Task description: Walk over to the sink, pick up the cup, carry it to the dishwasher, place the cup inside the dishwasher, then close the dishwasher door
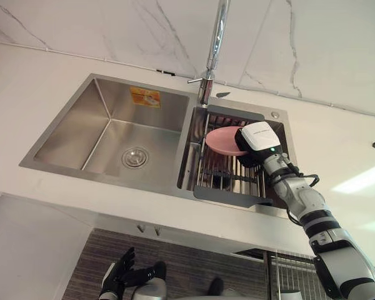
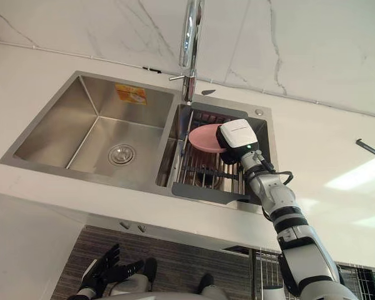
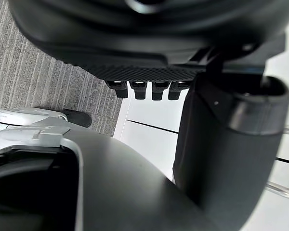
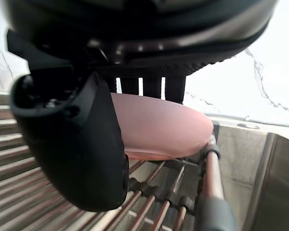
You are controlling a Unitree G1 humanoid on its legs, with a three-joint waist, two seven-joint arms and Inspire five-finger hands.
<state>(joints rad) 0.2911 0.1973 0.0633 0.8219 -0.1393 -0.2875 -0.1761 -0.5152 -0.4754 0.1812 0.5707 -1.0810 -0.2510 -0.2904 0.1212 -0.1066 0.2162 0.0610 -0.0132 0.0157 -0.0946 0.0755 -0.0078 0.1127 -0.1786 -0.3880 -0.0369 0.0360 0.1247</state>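
A pink cup [image 1: 220, 141] lies tilted on the wire drying rack [image 1: 228, 180] in the right basin of the steel sink [image 1: 69, 128]. My right hand [image 1: 257, 139] reaches over the rack and sits at the cup's right side. In the right wrist view the cup [image 4: 164, 127] lies between the thumb [image 4: 77, 144] and the straight fingers [image 4: 151, 86] behind its rim, still resting on the rack bars. My left hand [image 1: 117, 278] hangs low in front of the counter with its fingers spread and nothing in it.
A tall chrome faucet [image 1: 214, 44] rises behind the divider between the basins. The left basin holds a round drain [image 1: 135, 157]. White counter [image 1: 337, 162] surrounds the sink. A wire rack [image 1: 286, 267] shows below the counter edge at the lower right.
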